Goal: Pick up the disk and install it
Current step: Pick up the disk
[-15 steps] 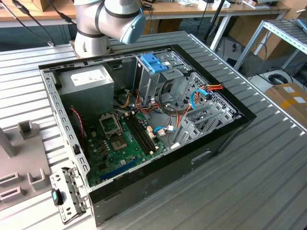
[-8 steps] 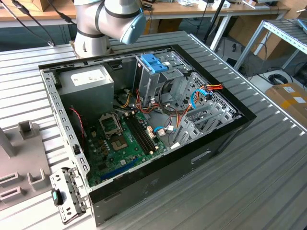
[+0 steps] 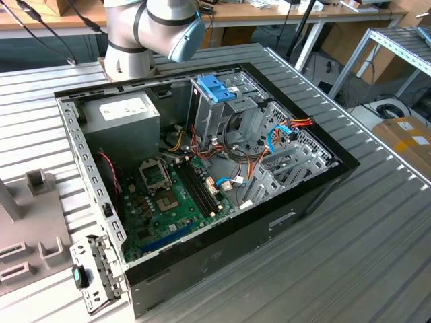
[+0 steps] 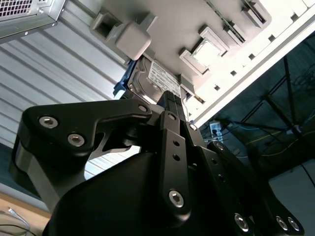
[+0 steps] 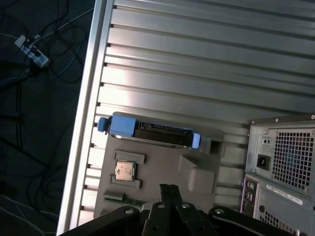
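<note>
The disk [image 5: 152, 132] stands on its edge in a slot of a grey fixture plate [image 5: 162, 167], with a blue rail at each end. In the second wrist view its white label [image 4: 160, 78] faces the camera, just beyond the fingertips. In both wrist views my gripper [image 5: 167, 188] [image 4: 170, 98] hangs a short way off the disk, apart from it. Its black fingers are shut together and hold nothing. The open computer case [image 3: 202, 168] lies on the metal table, with a drive cage under a blue latch [image 3: 217, 87].
The arm's base [image 3: 148, 33] stands behind the case. A square chip [image 5: 124, 170] sits in the fixture near the disk. The case's rear panel [image 5: 285, 162] is close beside the fixture. The table edge [image 5: 83, 147] runs past the disk's end, with cables on the floor beyond.
</note>
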You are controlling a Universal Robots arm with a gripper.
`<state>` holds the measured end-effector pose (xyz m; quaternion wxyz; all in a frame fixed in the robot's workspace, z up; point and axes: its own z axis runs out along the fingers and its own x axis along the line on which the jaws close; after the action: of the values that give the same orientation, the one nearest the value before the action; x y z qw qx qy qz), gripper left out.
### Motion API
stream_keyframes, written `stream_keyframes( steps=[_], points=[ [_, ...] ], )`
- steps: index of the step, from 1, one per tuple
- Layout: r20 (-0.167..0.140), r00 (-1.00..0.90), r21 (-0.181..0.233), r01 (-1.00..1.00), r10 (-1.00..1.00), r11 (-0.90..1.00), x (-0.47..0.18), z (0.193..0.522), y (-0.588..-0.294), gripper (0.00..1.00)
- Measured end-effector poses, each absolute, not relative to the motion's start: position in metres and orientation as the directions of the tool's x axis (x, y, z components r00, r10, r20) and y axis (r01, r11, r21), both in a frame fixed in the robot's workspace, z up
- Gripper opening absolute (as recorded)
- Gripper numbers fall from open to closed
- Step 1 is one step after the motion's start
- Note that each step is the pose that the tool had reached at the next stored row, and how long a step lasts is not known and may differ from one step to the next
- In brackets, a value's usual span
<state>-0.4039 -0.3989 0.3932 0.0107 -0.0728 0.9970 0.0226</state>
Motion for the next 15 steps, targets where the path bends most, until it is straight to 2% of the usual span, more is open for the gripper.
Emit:
stream_keyframes(
  steps=[15],
  points=[
    [-0.025, -0.977, 0.044, -0.211, -0.210, 0.976, -0.4039, 0.3933, -0.3989, 0.11]
  ],
)
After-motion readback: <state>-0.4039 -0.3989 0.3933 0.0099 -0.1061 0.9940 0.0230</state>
